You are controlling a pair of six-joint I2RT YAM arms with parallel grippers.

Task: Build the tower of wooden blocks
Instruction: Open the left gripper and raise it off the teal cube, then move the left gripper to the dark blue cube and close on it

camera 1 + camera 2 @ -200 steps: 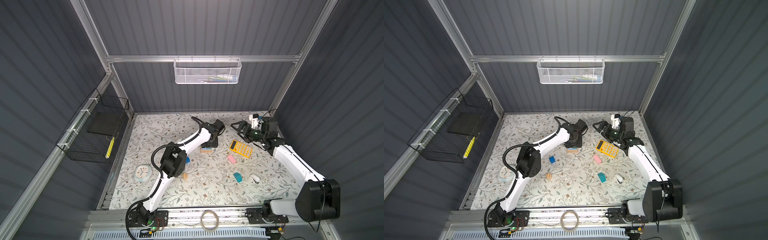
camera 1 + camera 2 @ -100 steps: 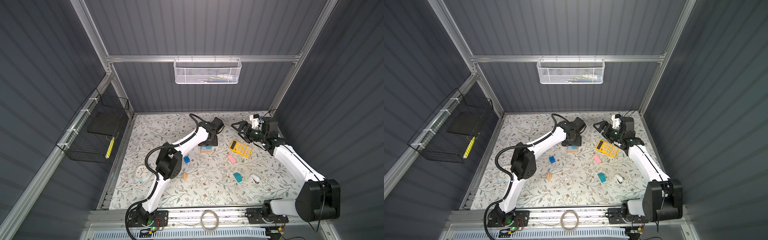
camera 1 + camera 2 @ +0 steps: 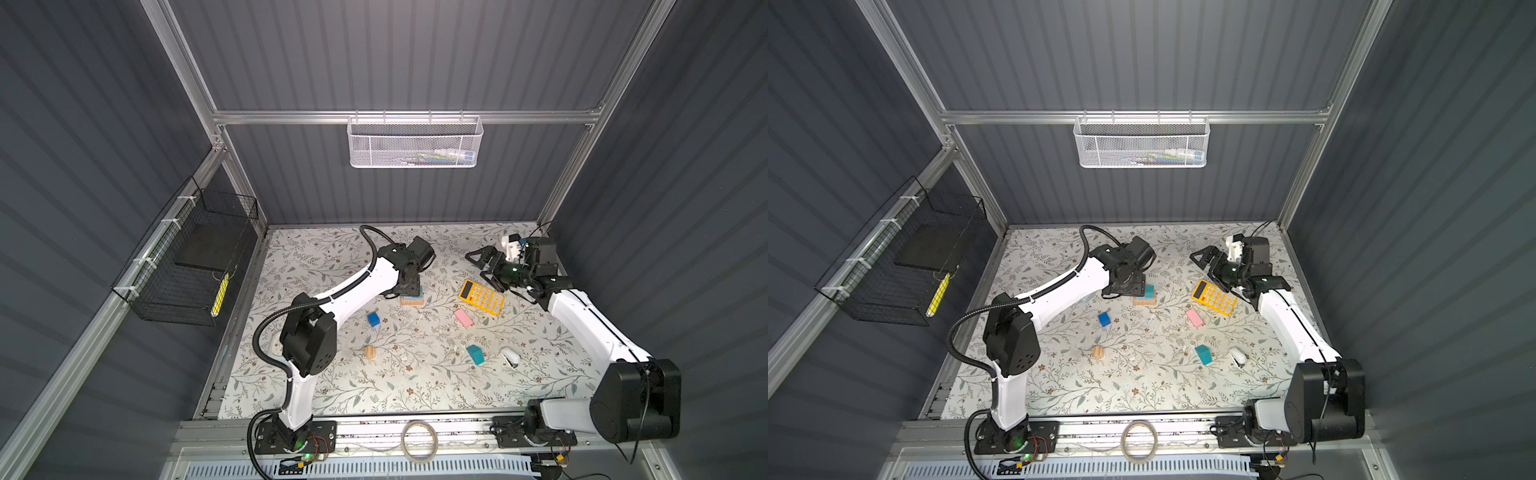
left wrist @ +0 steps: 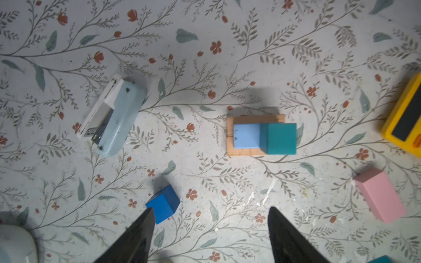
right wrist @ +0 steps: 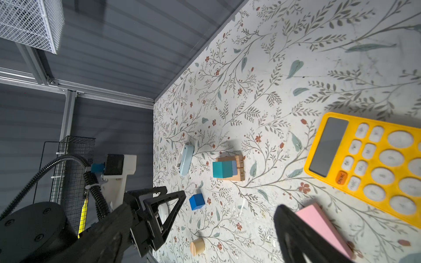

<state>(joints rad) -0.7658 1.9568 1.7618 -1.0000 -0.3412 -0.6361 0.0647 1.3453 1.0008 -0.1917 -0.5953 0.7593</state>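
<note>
The wood block tower [image 4: 257, 136] is two tan bars side by side with a light blue block and a teal block on top; both top views show it [image 3: 412, 296] [image 3: 1145, 296]. My left gripper [image 4: 210, 211] hangs open and empty above the mat, apart from the tower, and sits just left of it in a top view [image 3: 407, 282]. A dark blue cube [image 4: 163, 203] lies by one fingertip. My right gripper [image 5: 230, 200] is open and empty, raised at the back right [image 3: 482, 266]. Loose on the mat are a pink block [image 3: 463, 318], a teal roof piece [image 3: 475, 354] and a tan cylinder [image 3: 370, 352].
A yellow calculator [image 3: 482, 296] lies right of the tower, below my right gripper. A pale blue stapler [image 4: 111, 116] lies on the tower's other side, hidden under the left arm in both top views. A small white object [image 3: 510, 357] sits near the teal roof piece.
My left gripper's jaws have opened wider and the left arm's elbow has swung to the left. The right arm has moved only slightly.
</note>
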